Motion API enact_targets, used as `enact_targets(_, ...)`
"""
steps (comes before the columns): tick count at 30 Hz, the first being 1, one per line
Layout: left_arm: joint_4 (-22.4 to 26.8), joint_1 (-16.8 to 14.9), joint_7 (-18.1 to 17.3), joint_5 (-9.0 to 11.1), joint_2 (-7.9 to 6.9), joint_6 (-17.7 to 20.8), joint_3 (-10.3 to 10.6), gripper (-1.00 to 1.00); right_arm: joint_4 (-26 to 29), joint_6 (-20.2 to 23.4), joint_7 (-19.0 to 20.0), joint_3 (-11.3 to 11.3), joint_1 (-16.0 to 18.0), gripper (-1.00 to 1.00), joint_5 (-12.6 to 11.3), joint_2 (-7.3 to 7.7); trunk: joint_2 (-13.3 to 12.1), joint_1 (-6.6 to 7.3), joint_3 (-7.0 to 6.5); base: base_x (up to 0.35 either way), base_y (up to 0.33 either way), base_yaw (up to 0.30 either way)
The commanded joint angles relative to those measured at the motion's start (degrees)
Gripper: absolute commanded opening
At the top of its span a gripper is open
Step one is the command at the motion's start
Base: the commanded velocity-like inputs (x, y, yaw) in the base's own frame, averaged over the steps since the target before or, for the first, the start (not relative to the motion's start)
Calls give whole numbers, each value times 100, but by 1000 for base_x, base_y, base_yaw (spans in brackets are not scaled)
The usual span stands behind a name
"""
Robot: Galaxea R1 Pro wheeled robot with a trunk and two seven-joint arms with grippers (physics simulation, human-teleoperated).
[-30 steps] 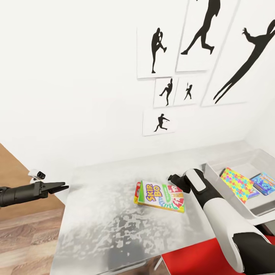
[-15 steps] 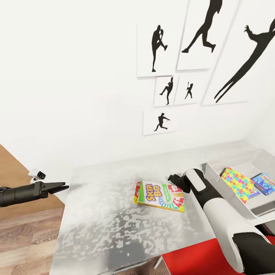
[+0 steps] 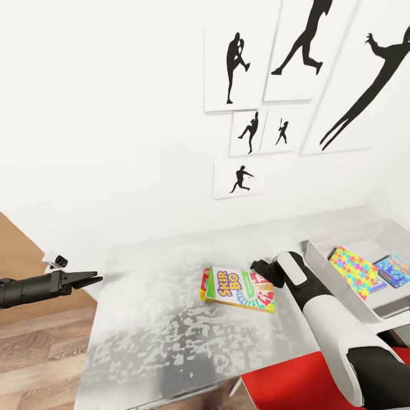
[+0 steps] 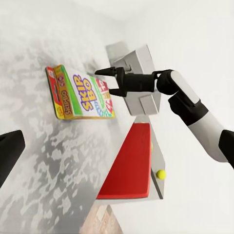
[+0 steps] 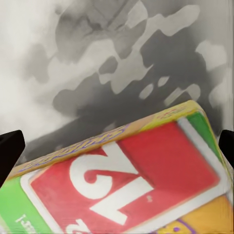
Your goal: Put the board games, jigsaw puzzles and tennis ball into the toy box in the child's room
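Note:
The yellow-green Skip-Bo board game [image 3: 238,289] lies flat on the pale table [image 3: 154,324]. My right gripper [image 4: 105,83] hangs open just above the box's red number-card end, and the right wrist view shows the box [image 5: 122,180] between its spread fingers [image 5: 9,151]. At the right, the grey toy box [image 3: 319,255] holds a jigsaw puzzle [image 3: 353,270] and a small blue jigsaw puzzle [image 3: 393,269]. My left gripper [image 3: 94,279] is open, off the table's left edge, over the floor. A small yellow-green tennis ball [image 4: 161,174] lies beyond the red surface.
A red surface [image 3: 296,381] sits below the table's near edge beside my right arm. The white wall behind carries black silhouette pictures [image 3: 239,68]. Wood plank floor [image 3: 34,353] lies to the left of the table.
The whole picture has shifted slightly as the head camera moved. Neither arm nor the Skip-Bo box has visibly moved.

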State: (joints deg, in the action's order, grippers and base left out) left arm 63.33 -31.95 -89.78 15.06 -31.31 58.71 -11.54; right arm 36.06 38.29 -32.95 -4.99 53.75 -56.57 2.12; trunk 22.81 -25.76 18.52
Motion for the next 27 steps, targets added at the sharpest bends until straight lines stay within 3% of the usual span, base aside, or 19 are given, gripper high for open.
enact_targets(1, 1, -3, -22, -3, -1, 61, 2, 100, 9, 3, -54, -37, 4, 100, -59, 8, 10, -2, 11, -97, 44, 0)
enact_targets(9, -3, -4, -22, -3, -2, 61, 2, 100, 11, 3, -53, -37, 4, 100, -56, 7, 10, -2, 11, -46, 45, 0)
enact_targets(27, -1, -4, -22, -3, -5, 61, 2, 100, 8, 3, -53, -37, 4, 100, -48, 4, 10, -2, 11, -39, 168, 0)
